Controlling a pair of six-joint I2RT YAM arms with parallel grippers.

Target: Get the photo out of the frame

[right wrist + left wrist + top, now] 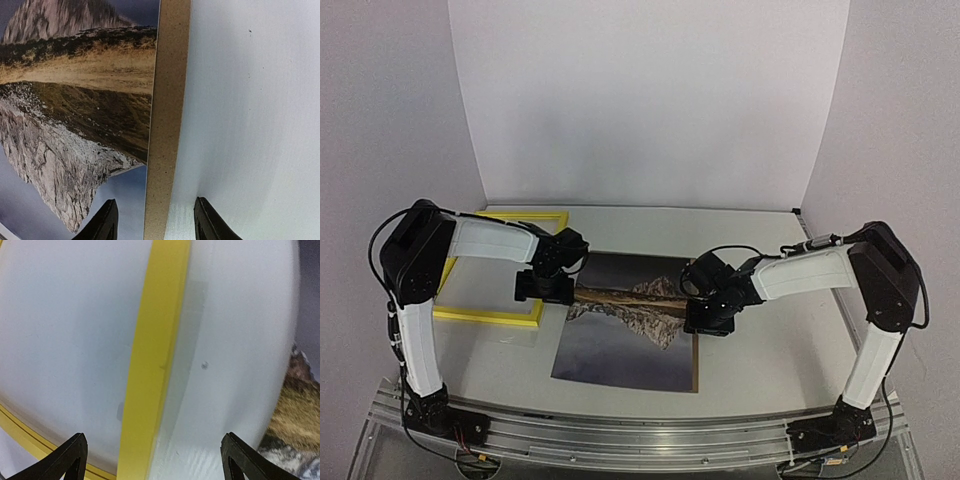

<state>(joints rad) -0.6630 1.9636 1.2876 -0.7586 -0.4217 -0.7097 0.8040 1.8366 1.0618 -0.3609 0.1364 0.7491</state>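
Note:
The yellow frame (488, 316) lies flat at the left of the table with only white table showing through its opening. The photo (625, 335), mountains mirrored in water, lies in the middle on a brown cardboard backing (696, 368) that sticks out along its right side. My left gripper (546, 288) hovers open over the frame's right bar (155, 355), one finger (70, 460) on each side of it. My right gripper (710, 322) is open above the photo's right edge; its fingers (103, 223) straddle the backing strip (167, 125), with the photo (75, 100) to its left.
The white table (770, 350) ends in a white backdrop behind and grey walls at both sides. A metal rail (640, 440) carries both arm bases at the near edge. Part of the left edge of the photo (300, 410) shows at the right of the left wrist view.

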